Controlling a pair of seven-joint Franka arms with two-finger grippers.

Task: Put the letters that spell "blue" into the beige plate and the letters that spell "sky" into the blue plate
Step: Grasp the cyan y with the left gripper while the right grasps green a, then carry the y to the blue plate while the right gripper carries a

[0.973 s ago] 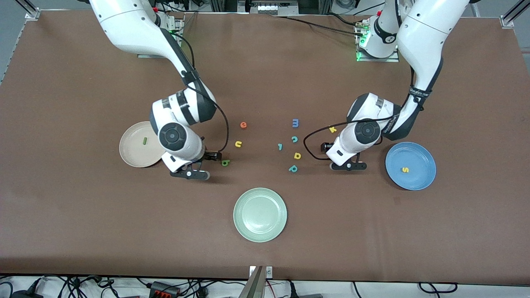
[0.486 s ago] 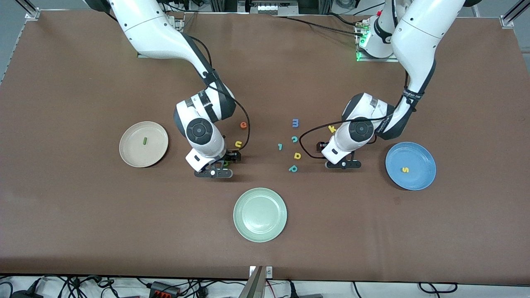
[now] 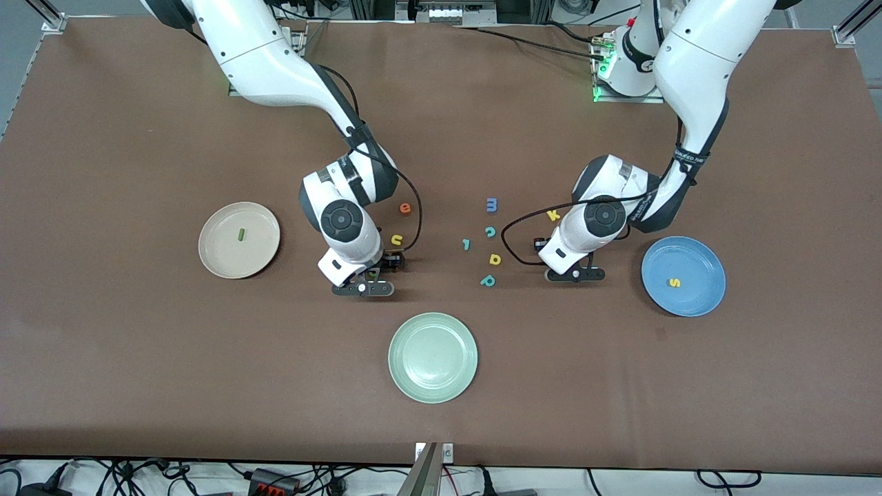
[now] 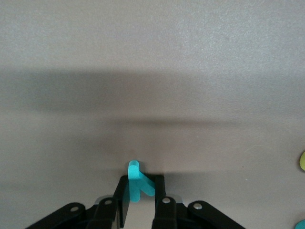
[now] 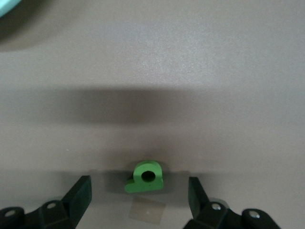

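My left gripper (image 4: 140, 190) is down at the table and shut on the teal y (image 4: 135, 183); in the front view this gripper (image 3: 559, 262) hides the y. The yellow k (image 3: 552, 215) lies just beside it, and the yellow s (image 3: 674, 282) lies in the blue plate (image 3: 699, 258). My right gripper (image 5: 139, 187) is open and low, its fingers on either side of the green b (image 5: 145, 176), which barely shows under the gripper (image 3: 377, 274) in the front view. The yellow-orange u (image 3: 397, 239) and orange-red e (image 3: 405, 207) lie close by. The thin green l (image 3: 241, 234) is in the beige plate (image 3: 220, 256).
Between the two grippers lie a blue m (image 3: 492, 204), a teal c (image 3: 490, 231), a small teal piece (image 3: 466, 244), a yellow a (image 3: 495, 259) and a teal p (image 3: 487, 280). A pale green plate (image 3: 433, 357) sits nearer the front camera.
My right arm swung from beside the beige plate over to the green b and now straddles it. My left gripper shut on the teal y.
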